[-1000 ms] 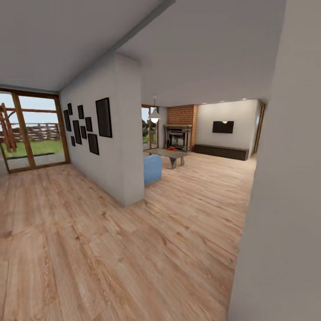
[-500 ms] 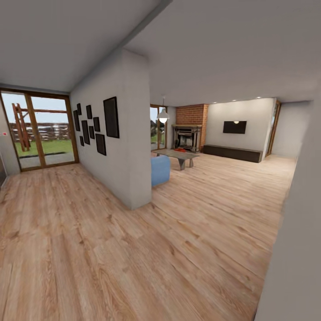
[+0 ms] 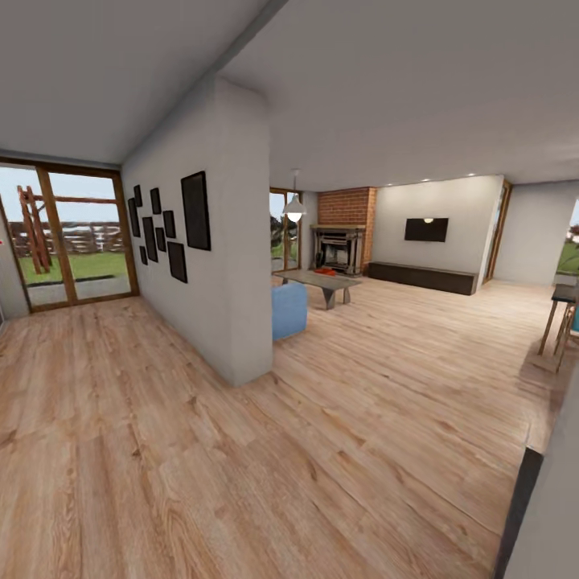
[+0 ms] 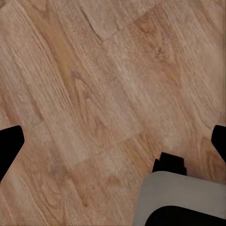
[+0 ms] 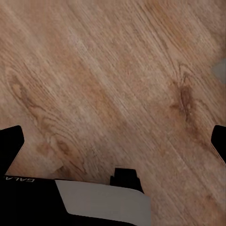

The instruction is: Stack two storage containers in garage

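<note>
Light wood-plank floor (image 3: 322, 434) throughout, living room (image 3: 402, 265) ahead past white partition wall (image 3: 225, 265). Small orange-red shapes, perhaps the storage containers (image 3: 324, 272), on low coffee table (image 3: 318, 281). Left gripper (image 4: 113, 141) and right gripper (image 5: 113, 141) spread wide, empty.

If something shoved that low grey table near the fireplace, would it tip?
Probably not: the table looks low and wide for its height. It would more likely slide than topple, since the plank floor under it looks smooth and level.

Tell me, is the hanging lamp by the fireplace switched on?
On. The hanging lamp shows a bright white shade against the darker glass doors behind it, left of the fireplace.
</note>
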{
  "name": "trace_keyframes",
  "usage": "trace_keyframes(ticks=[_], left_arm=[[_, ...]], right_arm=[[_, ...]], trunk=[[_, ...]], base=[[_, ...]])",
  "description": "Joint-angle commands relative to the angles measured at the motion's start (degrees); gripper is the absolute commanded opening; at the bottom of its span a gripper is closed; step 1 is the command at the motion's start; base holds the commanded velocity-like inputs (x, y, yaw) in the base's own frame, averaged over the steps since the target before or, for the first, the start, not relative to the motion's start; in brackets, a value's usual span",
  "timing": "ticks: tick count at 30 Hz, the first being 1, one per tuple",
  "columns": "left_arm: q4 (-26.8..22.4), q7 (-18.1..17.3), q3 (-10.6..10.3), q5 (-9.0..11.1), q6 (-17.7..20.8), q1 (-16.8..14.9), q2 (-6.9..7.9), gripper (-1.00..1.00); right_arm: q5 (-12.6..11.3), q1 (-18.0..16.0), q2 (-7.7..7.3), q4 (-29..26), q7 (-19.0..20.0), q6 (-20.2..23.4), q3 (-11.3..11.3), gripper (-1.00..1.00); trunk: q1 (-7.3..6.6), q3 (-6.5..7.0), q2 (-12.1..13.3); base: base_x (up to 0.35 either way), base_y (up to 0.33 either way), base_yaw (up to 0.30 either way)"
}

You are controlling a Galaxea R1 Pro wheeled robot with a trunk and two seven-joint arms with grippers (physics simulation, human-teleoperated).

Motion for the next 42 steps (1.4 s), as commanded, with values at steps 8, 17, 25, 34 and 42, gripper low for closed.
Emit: trace_keyframes(ticks=[8,17,25,34,42], left_arm=[[0.25,-0.06,-0.13,0.57,-0.51,-0.1,-0.01,1.0],[0.25,-0.06,-0.16,0.56,-0.51,-0.1,0.01,1.0],[0.25,-0.06,-0.15,0.56,-0.52,-0.1,0.0,1.0],[0.25,-0.06,-0.13,0.55,-0.53,-0.1,-0.01,1.0],[0.25,-0.06,-0.13,0.55,-0.53,-0.1,-0.01,1.0]], right_arm=[[0.41,-0.11,0.09,0.25,-0.02,-0.39,-0.05,1.0],[0.41,-0.11,0.09,0.25,-0.02,-0.39,-0.06,1.0],[0.41,-0.11,0.11,0.25,-0.02,-0.39,-0.07,1.0],[0.41,-0.11,0.18,0.25,-0.02,-0.39,-0.07,1.0],[0.41,-0.11,0.18,0.25,-0.02,-0.39,-0.08,1.0]], trunk=[[0.04,-0.07,-0.04],[0.04,-0.07,-0.04],[0.04,-0.07,-0.04],[0.04,-0.07,-0.04],[0.04,-0.07,-0.04]], base=[[0.341,0.0,0.0],[0.341,0.0,0.0],[0.341,0.0,0.0],[0.341,0.0,0.0],[0.341,0.0,0.0]])
